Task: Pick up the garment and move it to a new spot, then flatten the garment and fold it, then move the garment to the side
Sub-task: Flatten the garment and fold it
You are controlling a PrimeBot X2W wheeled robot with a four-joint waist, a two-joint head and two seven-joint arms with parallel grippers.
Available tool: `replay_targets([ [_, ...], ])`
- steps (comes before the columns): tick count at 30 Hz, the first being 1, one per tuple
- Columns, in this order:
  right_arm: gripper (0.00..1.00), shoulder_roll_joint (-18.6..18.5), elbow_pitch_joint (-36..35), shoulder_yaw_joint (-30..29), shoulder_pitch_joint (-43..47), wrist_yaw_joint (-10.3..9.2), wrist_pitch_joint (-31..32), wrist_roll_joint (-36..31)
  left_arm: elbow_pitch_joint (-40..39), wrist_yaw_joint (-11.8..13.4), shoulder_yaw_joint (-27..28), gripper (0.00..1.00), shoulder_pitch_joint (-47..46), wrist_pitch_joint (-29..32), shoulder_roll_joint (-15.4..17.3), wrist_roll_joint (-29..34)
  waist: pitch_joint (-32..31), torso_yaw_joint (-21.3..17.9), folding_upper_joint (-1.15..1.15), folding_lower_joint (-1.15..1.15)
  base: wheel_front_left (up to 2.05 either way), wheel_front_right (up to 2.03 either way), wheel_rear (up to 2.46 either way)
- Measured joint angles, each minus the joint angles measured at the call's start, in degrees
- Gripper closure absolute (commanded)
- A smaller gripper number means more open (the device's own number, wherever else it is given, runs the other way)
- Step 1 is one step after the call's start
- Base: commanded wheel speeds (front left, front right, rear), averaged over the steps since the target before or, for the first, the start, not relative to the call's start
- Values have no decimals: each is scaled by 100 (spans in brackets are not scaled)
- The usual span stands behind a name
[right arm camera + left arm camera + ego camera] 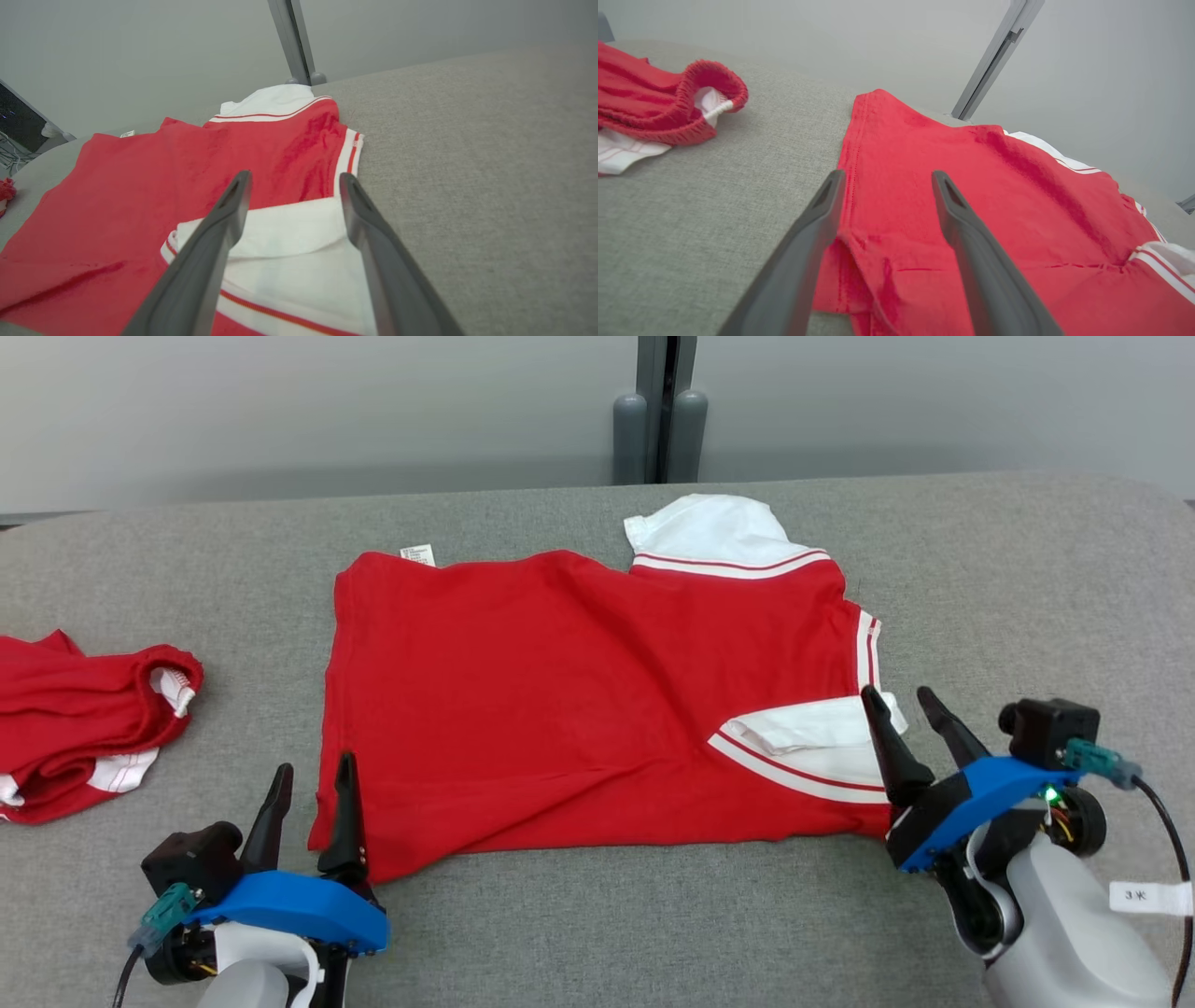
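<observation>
We see the shirt (579, 700) spread on the table (1027, 579), its long axis running left to right across us. Our left gripper (316, 767) sits at its near-left corner, our right gripper (896, 691) at the near-right one (both wide open, holding nothing).

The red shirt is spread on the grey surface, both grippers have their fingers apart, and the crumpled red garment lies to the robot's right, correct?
Not quite. The crumpled red garment lies to the robot's left, as the head view shows. The rest holds: red shirt spread on the grey surface, left gripper and right gripper with fingers apart.
</observation>
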Motion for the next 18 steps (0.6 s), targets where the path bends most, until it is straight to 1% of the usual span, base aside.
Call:
replay_targets([
  [4, 0, -243, -47, 176, 436, 0, -233, -33, -27, -24, 94, 0, 130, -64, -20, 35, -115, 20, -1, -1, 0, 0, 0],
  [7, 0, -393, -138, 272, 737, 0, -327, -86, -65, -7, 44, 0, 386, -73, 2, 243, -171, 14, -1, 0, 0, 0, 0],
  [13, 0, -410, -286, 289, 1259, 0, -341, -133, -198, 142, -159, 0, 847, -88, 87, 788, -232, -56, -1, -1, 0, 0, 0],
  [18, 0, -336, -318, 261, 1335, 0, -263, -192, -87, 172, -204, 0, 919, -88, 66, 917, -211, -106, -1, -1, 0, 0, 0],
])
